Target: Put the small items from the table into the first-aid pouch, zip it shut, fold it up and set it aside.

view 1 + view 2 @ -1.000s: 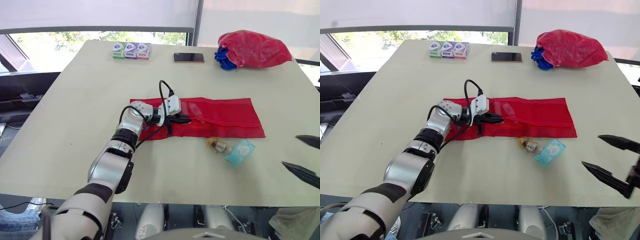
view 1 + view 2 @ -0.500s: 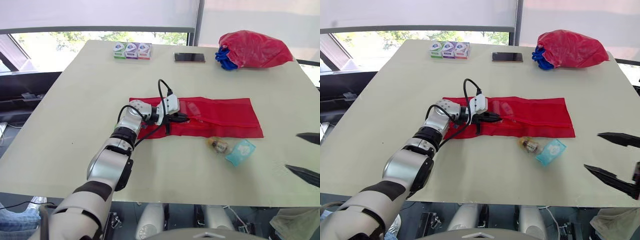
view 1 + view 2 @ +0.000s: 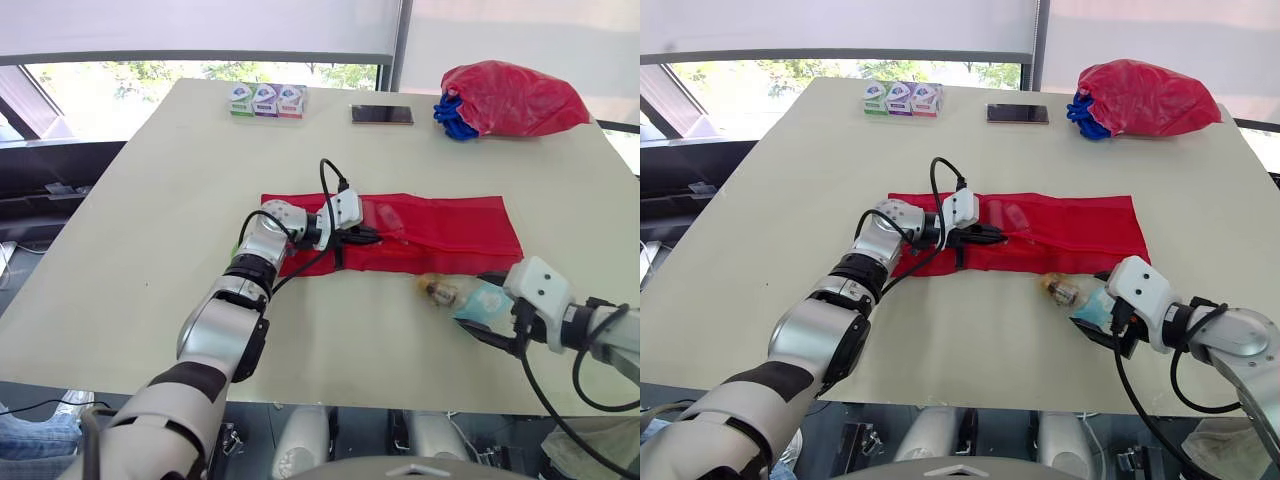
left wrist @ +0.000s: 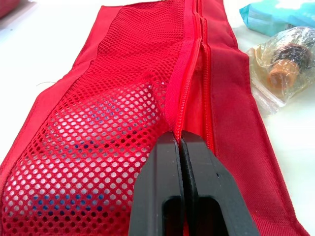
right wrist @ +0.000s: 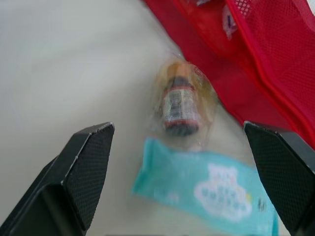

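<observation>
Pale, matte, rectangular table [image 3: 150,200]; the dial is read from its centre, with 12 o'clock at the far edge.

- **Centre:** a long red fabric pouch [image 3: 450,230] lies flat and unfolded, its length running from 9 to 3 o'clock. One panel is open mesh, and a zip seam follows its length.
- **1 o'clock:** a rounded, crinkled red bag [image 3: 510,98], with blue cord [image 3: 448,112] bunched at its 9 o'clock side.
- **Left end effector** [image 4: 179,140]: black fingers pressed together, pinching the pouch at the zip seam near the middle of its length.
- **Right end effector** [image 5: 179,130]: fingers spread wide near the table's 5 o'clock edge, pointing at the two loose items.
- **12 o'clock:** a flat dark phone [image 3: 381,115].
- **11 o'clock:** three small boxes [image 3: 265,100] in a row.
- **5 o'clock of the pouch, just off its edge:** a soft teal pack [image 3: 480,300]. Just beside it at 9 o'clock is a small brown bottle [image 3: 438,291] wrapped in clear, crinkled plastic.
</observation>
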